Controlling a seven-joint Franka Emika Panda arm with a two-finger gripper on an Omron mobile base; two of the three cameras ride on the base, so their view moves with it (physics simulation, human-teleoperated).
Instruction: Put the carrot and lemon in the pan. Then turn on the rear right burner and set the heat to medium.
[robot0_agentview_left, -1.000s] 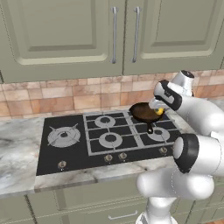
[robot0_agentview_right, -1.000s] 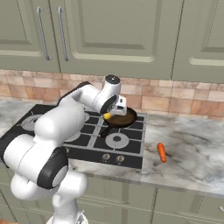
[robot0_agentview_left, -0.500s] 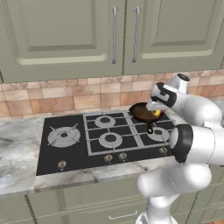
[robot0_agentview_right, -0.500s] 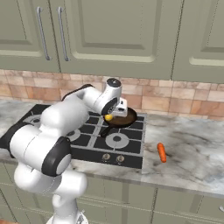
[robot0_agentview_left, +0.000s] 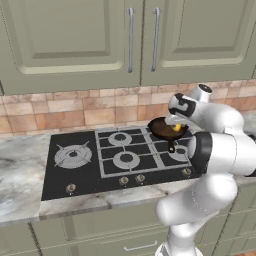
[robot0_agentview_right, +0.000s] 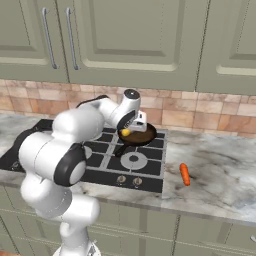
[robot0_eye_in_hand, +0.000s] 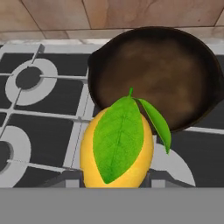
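Pinched across its middle by the tool (robot0_eye_in_hand: 116, 175), the lemon (robot0_eye_in_hand: 117, 148) hangs just over the pan's (robot0_eye_in_hand: 153, 70) near rim; firm, smooth and roundish, it would likely roll unless gripped at its widest part.

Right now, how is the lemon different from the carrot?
The lemon is plump and bright yellow with green leaves; the carrot is slim, tapered and orange. The lemon is held in the gripper above the stove at the edge of the pan; the carrot lies loose on the marble counter, right of the stove. Both are outside the pan.
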